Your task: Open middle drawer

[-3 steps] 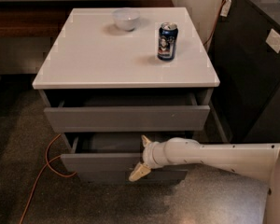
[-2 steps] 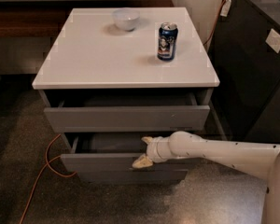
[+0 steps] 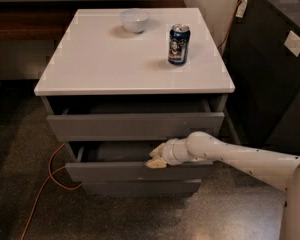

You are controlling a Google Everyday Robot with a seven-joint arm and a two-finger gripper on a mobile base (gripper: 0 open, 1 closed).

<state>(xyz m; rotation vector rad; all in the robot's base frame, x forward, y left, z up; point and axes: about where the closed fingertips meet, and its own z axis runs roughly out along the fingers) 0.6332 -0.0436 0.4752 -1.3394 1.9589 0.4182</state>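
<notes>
While partly out, middle drawer [image 3: 115, 172]: long grey front, lying left to right.
Gripper [image 3: 157, 156]: at its top edge, just behind it; fairly narrow.
Pull way: straight toward the near side.

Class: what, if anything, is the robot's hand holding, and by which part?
A grip cannot be told; the hand sits at the top edge of the middle drawer, right of centre.

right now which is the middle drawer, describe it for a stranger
Find the white-topped cabinet with three grey drawer fronts. The middle drawer is the second front down. It alone sticks out farthest, with the gripper at its top edge.
</notes>
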